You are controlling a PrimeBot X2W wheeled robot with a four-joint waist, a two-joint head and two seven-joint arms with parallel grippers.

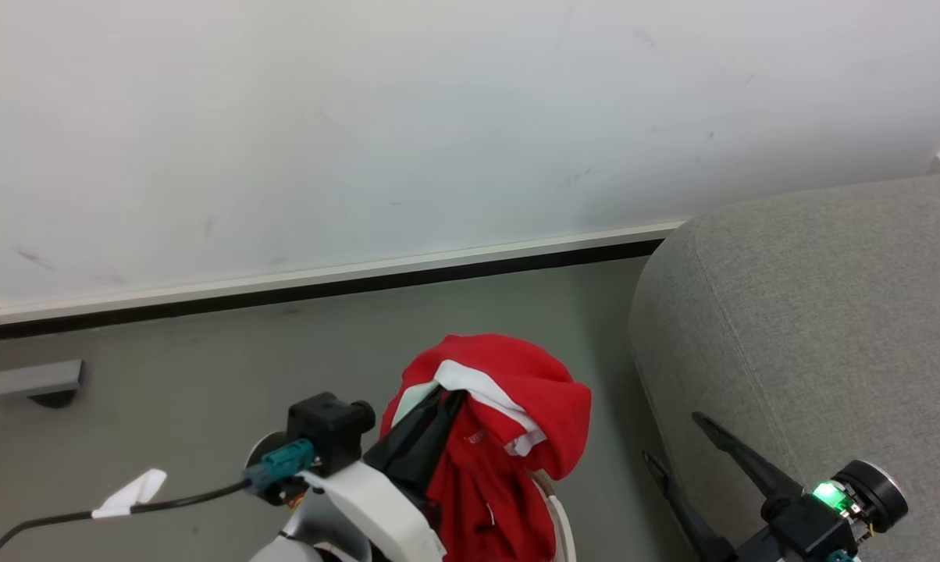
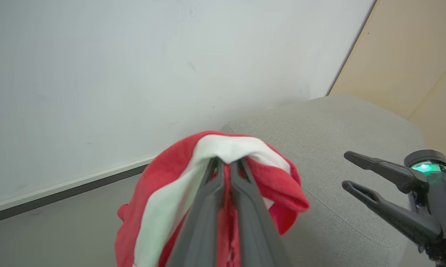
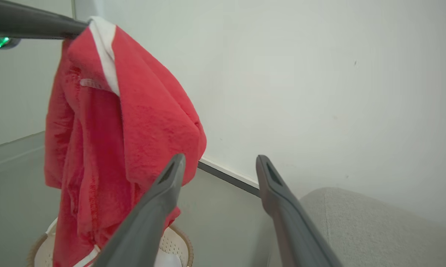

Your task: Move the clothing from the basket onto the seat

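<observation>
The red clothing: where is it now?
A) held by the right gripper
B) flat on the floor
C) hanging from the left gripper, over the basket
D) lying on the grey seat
C: the left gripper is shut on the clothing, which hangs down over the basket; the right gripper is open and empty.

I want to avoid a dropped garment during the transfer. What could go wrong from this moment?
1. The left gripper is shut on just a top fold of the clothing, and most of it hangs free; the fabric may slip out.
2. Its lower end seems to reach the basket, so it could catch on the rim.
3. The open right gripper is at the edge of the seat; swinging cloth may snag on it.
</observation>
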